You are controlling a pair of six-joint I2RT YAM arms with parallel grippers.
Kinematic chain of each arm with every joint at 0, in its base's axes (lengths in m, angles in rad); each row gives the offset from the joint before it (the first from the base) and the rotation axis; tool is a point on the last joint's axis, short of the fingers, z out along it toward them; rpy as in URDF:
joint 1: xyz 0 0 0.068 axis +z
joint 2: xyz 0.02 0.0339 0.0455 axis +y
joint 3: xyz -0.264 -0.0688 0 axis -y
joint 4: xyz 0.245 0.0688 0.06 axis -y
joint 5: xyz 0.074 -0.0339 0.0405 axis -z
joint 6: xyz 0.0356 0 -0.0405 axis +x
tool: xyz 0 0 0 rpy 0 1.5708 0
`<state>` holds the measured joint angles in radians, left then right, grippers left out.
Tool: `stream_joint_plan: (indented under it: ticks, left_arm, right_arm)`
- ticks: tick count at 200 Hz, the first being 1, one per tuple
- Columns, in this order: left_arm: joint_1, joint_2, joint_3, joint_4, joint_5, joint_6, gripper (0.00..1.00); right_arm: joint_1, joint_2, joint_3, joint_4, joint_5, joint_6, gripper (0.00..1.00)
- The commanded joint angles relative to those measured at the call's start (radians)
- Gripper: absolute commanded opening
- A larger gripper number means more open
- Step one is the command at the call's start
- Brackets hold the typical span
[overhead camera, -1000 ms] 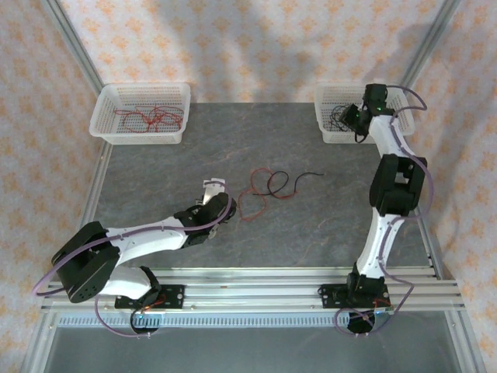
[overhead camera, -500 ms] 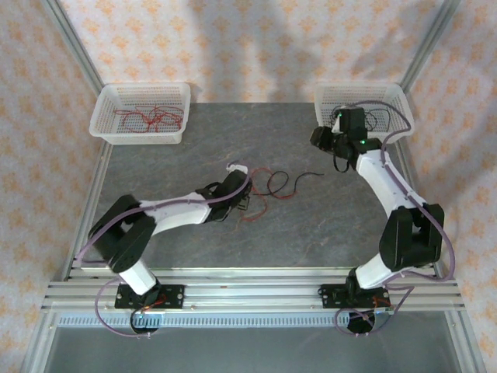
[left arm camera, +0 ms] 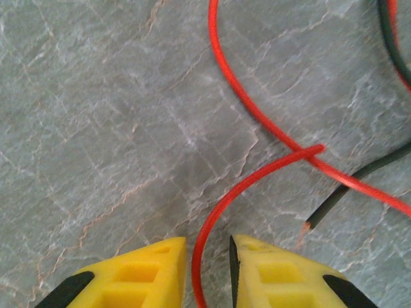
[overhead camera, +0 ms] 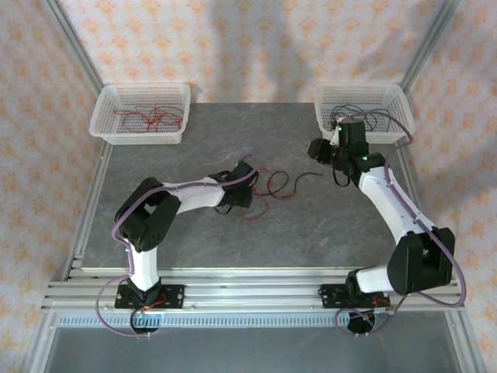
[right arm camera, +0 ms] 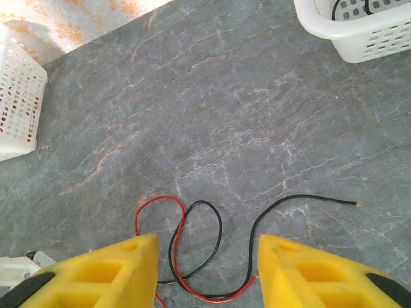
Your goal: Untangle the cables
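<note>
Near the middle of the dark grey stone-patterned surface [overhead camera: 178, 140]: a loose tangle of thin red and black cables [overhead camera: 269, 185], lying flat in overlapping loops. Down at the tangle's left end, the left gripper [left arm camera: 207, 244], close above the surface, yellow fingers [left arm camera: 154, 266] drawn in to a narrow gap. Between those fingers, one curved red strand [left arm camera: 221, 205], a sliver of space on either side, not pinched. Just beyond, its tip meeting another red length [left arm camera: 244, 96], with a cut black end [left arm camera: 334, 202] beside the crossing. Near the tangle's right end, the right gripper [right arm camera: 207, 240], raised off the surface, held moderately wide with nothing between the fingers. Ahead of it, a red loop [right arm camera: 160, 197] and a black loop [right arm camera: 202, 203] interlaced, plus a black tail [right arm camera: 302, 197] trailing off to the right. At the far left corner, a white slotted plastic basket [overhead camera: 105, 128] with red wires [overhead camera: 147, 118] inside. At the far right, a matching basket [overhead camera: 322, 120] with black wires [overhead camera: 377, 116].
</note>
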<state>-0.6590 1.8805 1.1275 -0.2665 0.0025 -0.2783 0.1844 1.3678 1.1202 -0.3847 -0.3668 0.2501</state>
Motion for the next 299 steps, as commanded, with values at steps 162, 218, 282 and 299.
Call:
stream_joint_plan:
  ticks: [162, 218, 282, 299]
  left_arm:
    - [0.0, -0.038, -0.001, -0.069, -0.207, -0.071, 0.0]
    - [-0.004, -0.197, -0.012, -0.071, -0.25, -0.07, 0.0]
    - [-0.005, -0.25, -0.022, -0.043, -0.262, -0.082, 0.0]
    - [-0.005, -0.262, -0.017, -0.046, -0.268, -0.078, 0.0]
  right_arm:
    - [0.222, 0.102, -0.075, 0.094, 0.024, 0.087, 0.42]
    - [0.315, 0.394, 0.114, 0.06, 0.165, 0.021, 0.31]
    - [0.354, 0.614, 0.284, -0.006, 0.314, -0.016, 0.3]
    - [0.361, 0.663, 0.32, -0.018, 0.355, -0.019, 0.3]
